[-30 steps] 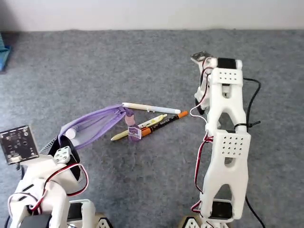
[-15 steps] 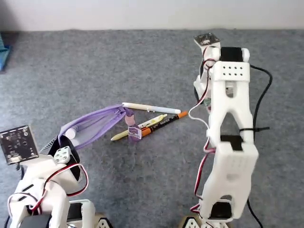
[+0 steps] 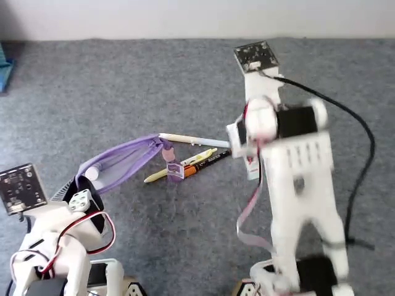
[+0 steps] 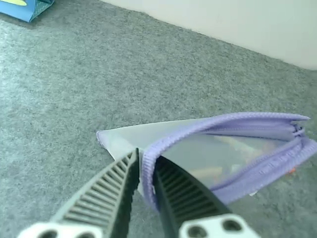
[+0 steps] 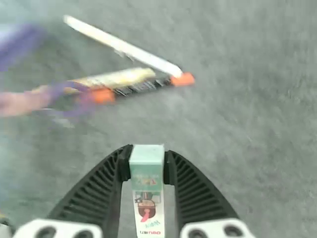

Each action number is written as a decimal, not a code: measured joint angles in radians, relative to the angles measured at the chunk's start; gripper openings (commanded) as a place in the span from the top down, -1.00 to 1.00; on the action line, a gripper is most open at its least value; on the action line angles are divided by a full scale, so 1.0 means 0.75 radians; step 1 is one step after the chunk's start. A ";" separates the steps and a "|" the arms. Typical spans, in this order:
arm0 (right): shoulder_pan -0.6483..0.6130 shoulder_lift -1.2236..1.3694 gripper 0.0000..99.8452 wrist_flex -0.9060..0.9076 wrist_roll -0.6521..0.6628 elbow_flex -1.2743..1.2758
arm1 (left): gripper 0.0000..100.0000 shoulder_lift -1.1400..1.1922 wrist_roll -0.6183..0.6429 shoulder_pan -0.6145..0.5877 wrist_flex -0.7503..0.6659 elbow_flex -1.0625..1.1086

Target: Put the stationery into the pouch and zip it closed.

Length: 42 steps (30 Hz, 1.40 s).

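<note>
pouch (image 3: 126, 160) of translucent purple material on grey carpet (image 3: 123, 80), long axis running from the left gripper (image 4: 143, 159) out toward the loose stationery. the left gripper's ribbed fingers are pressed together on the zipper edge at the pouch's near corner, so that this end is lifted. the zipper line stands apart along the length and the mouth gapes. the pouch's far tip points at the pens.

white pen (image 3: 196, 141) lies with one end touching the pouch's far tip, its long axis leading straight away from the pouch. yellow pen (image 3: 162, 173) and black pen with orange ends (image 3: 207, 161) lie side by side just beyond the same tip, touching each other, both slanted against the white pen's line. a small purple item (image 3: 174, 171) stands across these two, near the pouch tip.

right gripper (image 5: 147, 159) hangs beyond the pens, on the side away from the pouch. its fingers pinch a small white eraser (image 5: 147, 171) with a mint-green end. the eraser's long axis runs along the fingers, green end outward at the fingertips, aimed toward the pens and the pouch behind them.
</note>
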 measured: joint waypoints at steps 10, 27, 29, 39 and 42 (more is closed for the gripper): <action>-0.479 -0.395 0.98 -0.436 -0.303 0.108 | 0.97 0.010 0.031 0.000 0.000 -0.061; -0.806 -0.395 0.98 -1.723 -0.168 0.736 | 0.97 0.311 0.115 0.002 -0.110 -0.196; -0.818 -0.395 0.98 -1.825 -0.110 0.829 | 0.97 0.331 0.115 0.004 -0.110 -0.196; -0.829 -0.393 0.88 -2.142 -0.033 1.176 | 0.97 0.348 0.115 0.004 -0.110 -0.196; -0.829 -0.393 0.66 -2.152 -0.023 1.187 | 0.97 0.348 0.115 0.004 -0.110 -0.196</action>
